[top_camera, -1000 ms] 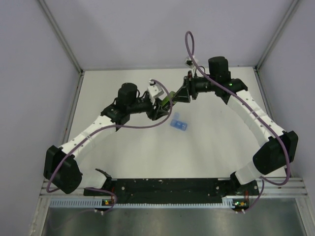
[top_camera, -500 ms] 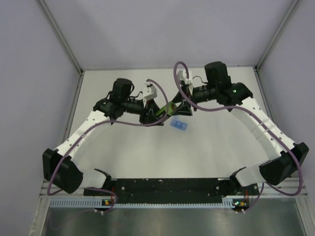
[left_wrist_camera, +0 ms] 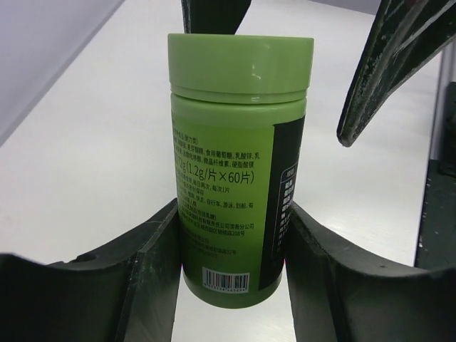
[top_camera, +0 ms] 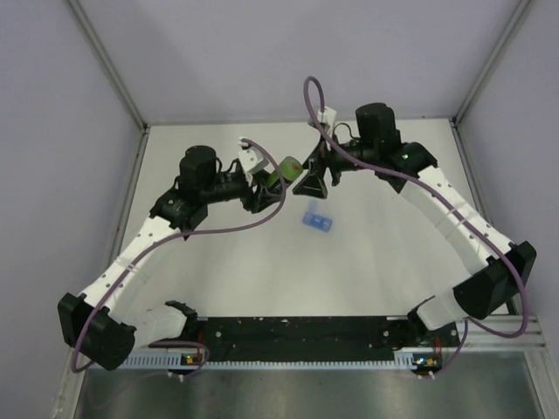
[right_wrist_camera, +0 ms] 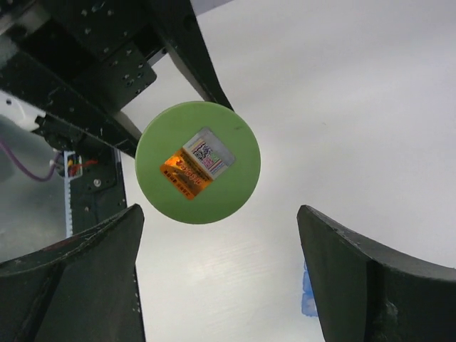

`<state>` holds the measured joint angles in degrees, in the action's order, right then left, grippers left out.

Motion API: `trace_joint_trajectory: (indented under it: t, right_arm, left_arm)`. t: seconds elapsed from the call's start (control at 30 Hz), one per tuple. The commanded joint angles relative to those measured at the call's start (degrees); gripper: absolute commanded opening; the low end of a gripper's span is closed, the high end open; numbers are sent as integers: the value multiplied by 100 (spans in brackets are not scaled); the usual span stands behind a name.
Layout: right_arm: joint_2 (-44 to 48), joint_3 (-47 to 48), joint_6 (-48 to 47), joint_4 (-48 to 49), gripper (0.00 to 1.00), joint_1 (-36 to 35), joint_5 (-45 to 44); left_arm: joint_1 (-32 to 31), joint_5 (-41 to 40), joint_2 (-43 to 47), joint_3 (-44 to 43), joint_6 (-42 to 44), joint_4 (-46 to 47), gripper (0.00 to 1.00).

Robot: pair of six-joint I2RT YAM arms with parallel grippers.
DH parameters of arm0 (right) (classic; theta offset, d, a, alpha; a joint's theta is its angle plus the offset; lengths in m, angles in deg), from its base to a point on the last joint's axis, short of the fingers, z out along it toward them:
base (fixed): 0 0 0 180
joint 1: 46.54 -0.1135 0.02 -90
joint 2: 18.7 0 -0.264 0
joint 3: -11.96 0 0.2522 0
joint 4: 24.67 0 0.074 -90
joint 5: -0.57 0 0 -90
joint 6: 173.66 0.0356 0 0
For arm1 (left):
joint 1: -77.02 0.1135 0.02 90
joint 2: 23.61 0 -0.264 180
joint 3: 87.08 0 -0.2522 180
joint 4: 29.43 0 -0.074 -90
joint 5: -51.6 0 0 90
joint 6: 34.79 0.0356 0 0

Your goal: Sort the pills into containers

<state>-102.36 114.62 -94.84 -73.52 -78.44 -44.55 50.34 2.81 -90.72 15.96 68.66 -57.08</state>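
A green bottle with its green cap on is held off the table, with my left gripper shut on its lower body. In the top view the bottle hangs between the two grippers. My right gripper faces the cap end-on and stands open, its fingers apart from it. The cap carries an orange sticker. The blue translucent pill box, the containers, lies on the table just in front of the grippers. A sliver of the containers shows past the right finger. No pills are in view.
The white table is walled by grey panels at the back and sides. Both arms arch inward from their bases at the near edge. Purple cables loop over each wrist.
My right gripper has opened and let go of the bottle's cap end, drawing slightly back. The left arm has carried the bottle a little left and toward the back.
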Motion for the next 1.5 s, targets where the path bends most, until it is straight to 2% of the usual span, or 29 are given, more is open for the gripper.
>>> trace_joint_trajectory:
  t: [0.0,0.17,0.37,0.47,0.6,0.7,0.83,0.97,1.07,1.13,1.23,1.3,1.33,1.37,1.4,1.47]
  right_arm:
    - [-282,531,1450,802,87,-9,-261]
    - [-625,874,2154,1057,84,35,47]
    - [-836,1033,2348,1066,81,35,38]
    - [-880,980,2340,1074,68,35,99]
    - [-828,866,2191,1101,45,35,205]
    - [-740,796,1875,1075,33,52,529]
    - [-451,716,472,663,29,70,899]
    - [-151,716,-1172,-241,33,61,908]
    - [16,760,-2262,-796,35,-35,672]
    - [121,734,-2695,-1034,40,-141,417]
    - [201,655,-2837,-1070,58,-194,232]
    - [244,585,-2828,-1070,66,-194,162]
    - [271,541,-2785,-1053,78,-194,126]
    - [297,488,-2689,-991,94,-194,126]
    - [306,418,-2531,-913,99,-194,117]
    - [350,312,-2162,-719,99,-194,91]
  left_arm:
    - [-31,-895,172,97,-238,677,0]
    - [-118,-1299,172,159,-282,686,0]
    - [-233,-1511,181,203,-370,721,0]
    - [-250,-1528,172,194,-431,747,0]
    - [-250,-1528,198,229,-440,756,0]
    - [-242,-1240,233,273,-457,748,0]
    - [-128,242,216,212,-177,397,0]
    - [-101,1580,146,177,34,37,0]
    - [-92,2161,-117,-42,140,-490,0]
    - [-92,2460,-354,-210,131,-728,0]
    - [-92,2603,-575,-342,44,-782,0]
    - [-101,2498,-619,-369,0,-703,0]
    - [-92,2384,-584,-369,-27,-642,0]
    - [-92,2252,-549,-351,-97,-554,0]
    - [-101,2112,-505,-325,-149,-432,0]
    - [-92,1778,-408,-272,-211,-282,0]
